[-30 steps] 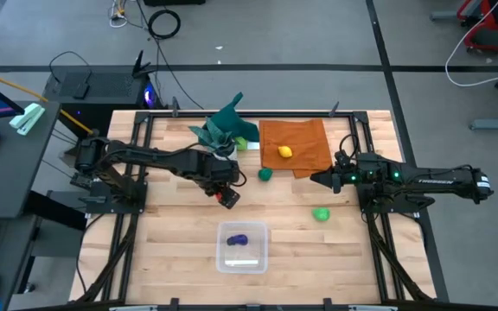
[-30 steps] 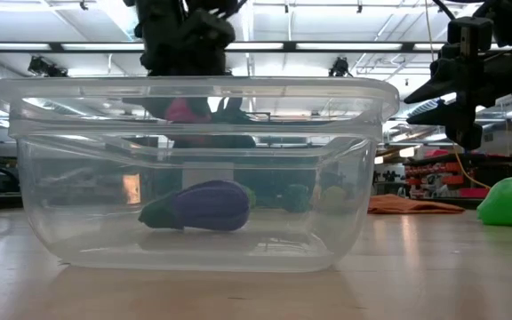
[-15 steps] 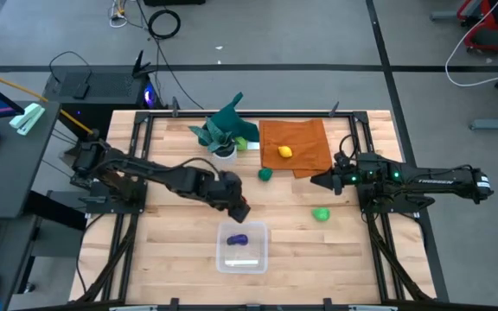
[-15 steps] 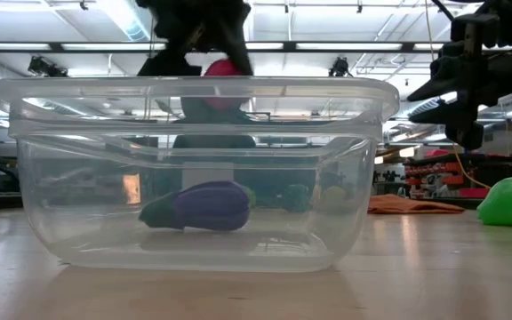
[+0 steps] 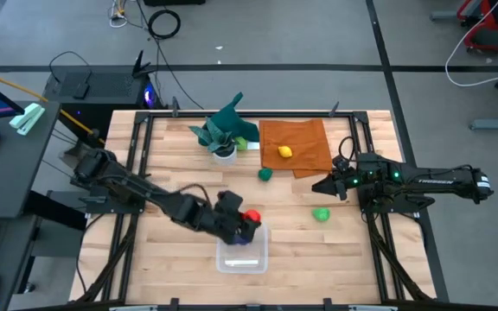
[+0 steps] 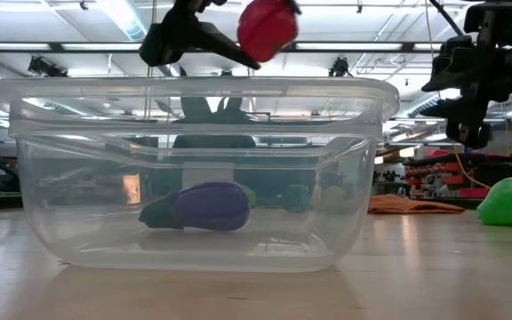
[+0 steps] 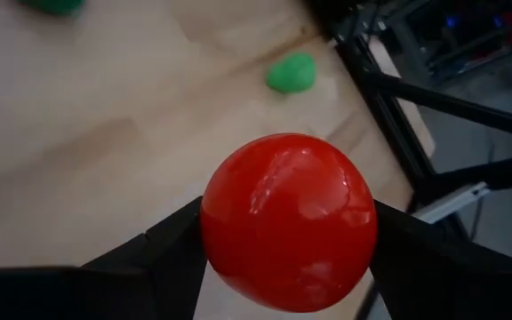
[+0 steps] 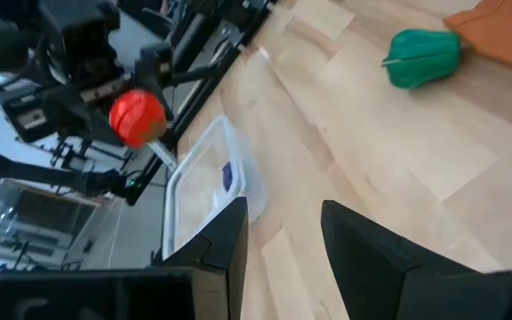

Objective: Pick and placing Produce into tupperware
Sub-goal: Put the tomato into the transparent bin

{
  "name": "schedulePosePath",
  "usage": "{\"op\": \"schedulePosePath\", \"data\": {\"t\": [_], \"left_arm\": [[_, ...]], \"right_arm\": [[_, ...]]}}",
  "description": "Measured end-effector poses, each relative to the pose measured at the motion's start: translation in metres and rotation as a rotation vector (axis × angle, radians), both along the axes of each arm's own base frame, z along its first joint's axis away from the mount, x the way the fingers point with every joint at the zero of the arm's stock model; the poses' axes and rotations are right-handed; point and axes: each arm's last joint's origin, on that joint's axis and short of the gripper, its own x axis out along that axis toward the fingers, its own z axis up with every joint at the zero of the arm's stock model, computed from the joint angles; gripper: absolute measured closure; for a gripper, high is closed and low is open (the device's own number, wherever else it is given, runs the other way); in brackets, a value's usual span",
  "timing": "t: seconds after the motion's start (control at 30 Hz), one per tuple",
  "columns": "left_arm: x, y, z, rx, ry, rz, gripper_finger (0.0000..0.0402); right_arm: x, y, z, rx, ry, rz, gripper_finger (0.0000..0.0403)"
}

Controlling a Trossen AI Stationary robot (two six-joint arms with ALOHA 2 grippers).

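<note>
My left gripper is shut on the red toy, above the far rim of the clear tupperware. The low view shows the red toy higher than the rim. The purple eggplant lies on the box floor. The light green piece and the dark green piece rest on the wood. The yellow piece lies on the orange cloth. My right gripper waits open near the table's right side, touching nothing. My left gripper pinches the round red toy between its two fingers, one finger on each of two opposite sides. The fingers come slanting from the table's left. The toy is lifted clear, above the tupperware.
A teal-leaved plant in a white pot stands at the far edge, beside the orange-brown cloth. Black frame rails run along both table sides. Bare wood lies to the left and right of the tupperware.
My left gripper has carried the red toy from near the plant toward the near edge and slightly right, ending above the tupperware's far rim. It has stayed shut on the toy throughout. The right arm has moved slightly.
</note>
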Motion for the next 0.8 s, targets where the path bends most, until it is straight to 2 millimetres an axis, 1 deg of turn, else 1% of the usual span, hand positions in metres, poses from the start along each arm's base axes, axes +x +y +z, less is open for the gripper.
{"op": "schedulePosePath", "data": {"t": [0.1,0.17,0.23,0.33,0.47,0.6,0.7,0.8], "left_arm": [[0.003,-0.017,-0.011,-0.032,-0.029,0.006,0.0136],[0.004,-0.027,-0.018,-0.049,-0.037,0.01,0.013],[0.002,-0.035,-0.022,-0.054,-0.044,0.018,0.0123],[-0.002,-0.046,-0.023,-0.038,-0.067,0.022,0.0124],[-0.008,-0.056,-0.022,-0.03,-0.071,-0.005,0.0137],[-0.014,-0.065,-0.022,0.005,-0.08,-0.019,0.0133],[-0.015,-0.068,-0.022,0.039,-0.069,-0.063,0.013],[-0.014,-0.067,-0.023,0.071,-0.047,-0.119,0.0137]], "right_arm": [[0.0,0.0,0.0,0.02,0.002,0.009,0.0291],[0.0,0.0,0.0,0.032,0.003,0.008,0.0291],[0.0,0.001,0.0,0.044,0.005,0.011,0.0291],[0.0,0.004,0.0,0.07,0.01,0.028,0.0291],[0.0,0.009,0.001,0.132,0.018,0.05,0.0291],[0.001,0.015,0.003,0.171,0.011,0.077,0.0291],[0.001,0.02,0.006,0.204,-0.012,0.088,0.0291],[0.002,0.026,0.01,0.223,-0.049,0.105,0.0291]]}}
